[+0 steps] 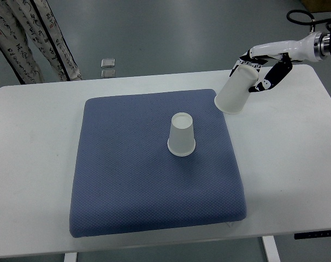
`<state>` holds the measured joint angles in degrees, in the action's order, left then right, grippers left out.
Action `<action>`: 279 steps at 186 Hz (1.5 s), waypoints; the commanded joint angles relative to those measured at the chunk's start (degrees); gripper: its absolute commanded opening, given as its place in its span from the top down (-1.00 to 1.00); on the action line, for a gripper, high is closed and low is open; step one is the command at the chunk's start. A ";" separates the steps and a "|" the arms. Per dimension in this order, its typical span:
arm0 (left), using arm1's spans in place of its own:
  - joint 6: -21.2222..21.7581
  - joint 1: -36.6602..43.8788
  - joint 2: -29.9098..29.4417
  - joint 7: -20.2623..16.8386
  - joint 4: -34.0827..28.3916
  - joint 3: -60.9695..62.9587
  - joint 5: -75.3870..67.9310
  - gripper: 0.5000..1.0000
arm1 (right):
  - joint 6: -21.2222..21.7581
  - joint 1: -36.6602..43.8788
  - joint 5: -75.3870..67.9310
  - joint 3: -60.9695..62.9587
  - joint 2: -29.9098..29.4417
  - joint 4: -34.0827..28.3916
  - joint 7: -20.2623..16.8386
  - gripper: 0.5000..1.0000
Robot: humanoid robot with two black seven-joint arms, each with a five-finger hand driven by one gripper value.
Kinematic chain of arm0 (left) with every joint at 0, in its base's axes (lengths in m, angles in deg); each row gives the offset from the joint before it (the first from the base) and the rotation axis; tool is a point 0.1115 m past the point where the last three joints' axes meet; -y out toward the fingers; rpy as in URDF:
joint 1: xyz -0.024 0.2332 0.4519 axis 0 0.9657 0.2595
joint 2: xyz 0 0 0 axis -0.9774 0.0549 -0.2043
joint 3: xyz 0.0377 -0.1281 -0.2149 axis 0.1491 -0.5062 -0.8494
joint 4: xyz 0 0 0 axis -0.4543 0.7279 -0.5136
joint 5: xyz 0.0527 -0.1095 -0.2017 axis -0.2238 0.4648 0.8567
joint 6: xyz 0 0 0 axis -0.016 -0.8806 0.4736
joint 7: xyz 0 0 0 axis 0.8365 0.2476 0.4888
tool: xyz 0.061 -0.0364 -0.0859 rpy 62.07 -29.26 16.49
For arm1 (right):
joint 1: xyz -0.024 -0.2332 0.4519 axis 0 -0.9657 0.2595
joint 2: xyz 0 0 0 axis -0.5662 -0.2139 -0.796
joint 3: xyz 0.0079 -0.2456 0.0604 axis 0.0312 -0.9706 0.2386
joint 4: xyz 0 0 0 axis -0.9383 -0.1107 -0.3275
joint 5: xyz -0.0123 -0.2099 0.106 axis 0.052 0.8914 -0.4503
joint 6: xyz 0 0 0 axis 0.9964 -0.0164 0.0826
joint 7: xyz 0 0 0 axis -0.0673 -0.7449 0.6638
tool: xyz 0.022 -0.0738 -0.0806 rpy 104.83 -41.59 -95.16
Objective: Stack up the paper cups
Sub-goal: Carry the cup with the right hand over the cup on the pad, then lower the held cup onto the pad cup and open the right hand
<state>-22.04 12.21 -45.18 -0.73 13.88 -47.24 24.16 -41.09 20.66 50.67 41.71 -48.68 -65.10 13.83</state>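
One camera only — it looks steeply down, taking in the whole white desk (40, 125) and floor beyond its far edge — at middling distance.

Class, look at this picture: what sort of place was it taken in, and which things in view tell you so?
Probably a robotics lab or test room: a plain white table on a grey floor, a blue pad laid out as a work area, and a robot's right hand holding a tilted paper cup.
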 commanded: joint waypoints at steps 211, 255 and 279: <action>0.00 0.01 0.00 0.00 0.00 0.00 0.00 -1.00 | 0.99 7.94 2.20 -5.58 -12.43 -2.53 0.53 0.88; 0.00 0.01 0.00 0.00 0.00 0.00 0.00 -1.00 | 0.99 7.07 3.96 -6.81 -13.49 -2.27 0.45 0.87; 0.00 0.01 0.00 0.00 0.00 0.00 0.00 -1.00 | 0.99 6.89 4.13 -7.07 -14.19 -1.83 0.36 0.86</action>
<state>-22.04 12.21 -45.18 -0.73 13.88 -47.24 24.16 -40.10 27.74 54.61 34.92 -62.43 -67.27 14.29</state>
